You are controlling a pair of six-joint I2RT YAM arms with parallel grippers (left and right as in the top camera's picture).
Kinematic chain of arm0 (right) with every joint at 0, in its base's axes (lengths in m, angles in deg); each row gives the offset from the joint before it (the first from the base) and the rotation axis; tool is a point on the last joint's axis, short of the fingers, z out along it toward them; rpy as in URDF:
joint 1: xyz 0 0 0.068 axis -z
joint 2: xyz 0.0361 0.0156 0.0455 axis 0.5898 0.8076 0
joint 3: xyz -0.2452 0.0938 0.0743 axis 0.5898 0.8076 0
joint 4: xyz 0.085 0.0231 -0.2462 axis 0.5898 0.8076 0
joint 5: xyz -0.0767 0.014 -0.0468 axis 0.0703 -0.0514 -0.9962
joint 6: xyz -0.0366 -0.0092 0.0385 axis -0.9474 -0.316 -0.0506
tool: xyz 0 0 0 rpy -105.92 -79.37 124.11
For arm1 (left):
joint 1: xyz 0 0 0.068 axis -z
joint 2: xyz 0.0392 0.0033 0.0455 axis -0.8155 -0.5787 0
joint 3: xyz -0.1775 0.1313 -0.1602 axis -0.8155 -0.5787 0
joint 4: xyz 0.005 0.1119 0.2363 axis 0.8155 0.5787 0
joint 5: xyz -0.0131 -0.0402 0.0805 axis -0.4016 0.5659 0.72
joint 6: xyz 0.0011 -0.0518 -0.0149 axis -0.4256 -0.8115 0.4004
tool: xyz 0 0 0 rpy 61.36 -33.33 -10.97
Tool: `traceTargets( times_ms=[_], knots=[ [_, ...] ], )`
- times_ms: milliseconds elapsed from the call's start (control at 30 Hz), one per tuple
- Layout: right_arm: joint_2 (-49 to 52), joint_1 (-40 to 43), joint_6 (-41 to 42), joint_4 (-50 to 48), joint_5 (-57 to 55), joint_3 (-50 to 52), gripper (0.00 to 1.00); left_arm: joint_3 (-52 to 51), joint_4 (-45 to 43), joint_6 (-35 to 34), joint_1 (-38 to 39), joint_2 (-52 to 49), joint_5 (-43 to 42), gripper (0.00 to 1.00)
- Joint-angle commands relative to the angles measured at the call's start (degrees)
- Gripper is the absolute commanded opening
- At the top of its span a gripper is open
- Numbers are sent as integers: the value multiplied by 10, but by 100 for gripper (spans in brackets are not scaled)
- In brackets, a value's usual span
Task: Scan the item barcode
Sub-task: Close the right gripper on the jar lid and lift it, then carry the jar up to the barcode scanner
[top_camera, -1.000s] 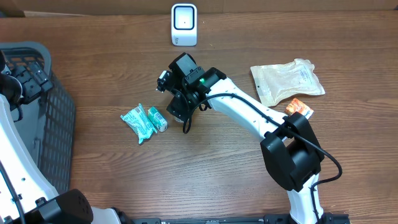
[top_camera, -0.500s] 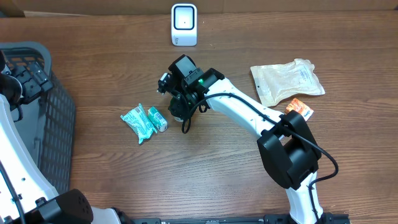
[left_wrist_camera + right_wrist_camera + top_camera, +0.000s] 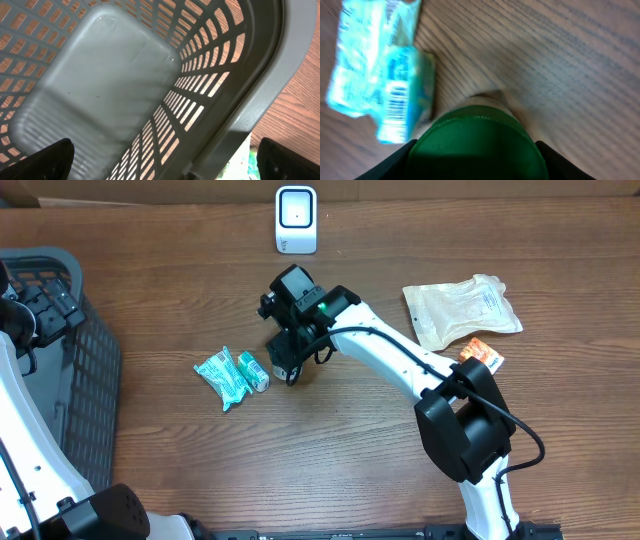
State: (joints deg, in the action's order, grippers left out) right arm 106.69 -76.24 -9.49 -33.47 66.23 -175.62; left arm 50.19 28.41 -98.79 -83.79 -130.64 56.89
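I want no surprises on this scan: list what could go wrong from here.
1. The right gripper grips the green-topped item close beside the teal packet; lifting may nudge the packet.
2. No barcode shows on the green-topped item, so it may reach the scanner facing the wrong way.

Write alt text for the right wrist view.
A round green-topped item fills the gap between the fingers of the right end effector, close to the camera. Beyond it, to the left on the wooden table, lies a blurred teal packet with its barcode facing up.
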Motion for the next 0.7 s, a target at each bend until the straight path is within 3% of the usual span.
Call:
traceTargets(
  times_ms=[0,400,533,667],
  knots=[
    [-16,9,80,6,71,-47,29,4,0,-4,-1,-2,-1,100],
    [-35,148,342,-21,428,-68,29,4,0,-4,-1,-2,-1,100],
    [-35,195,455,-21,456,-68,26,4,0,-4,-1,-2,-1,100],
    [-35,226,493,-21,485,-68,23,4,0,-4,-1,-2,-1,100]
  ],
)
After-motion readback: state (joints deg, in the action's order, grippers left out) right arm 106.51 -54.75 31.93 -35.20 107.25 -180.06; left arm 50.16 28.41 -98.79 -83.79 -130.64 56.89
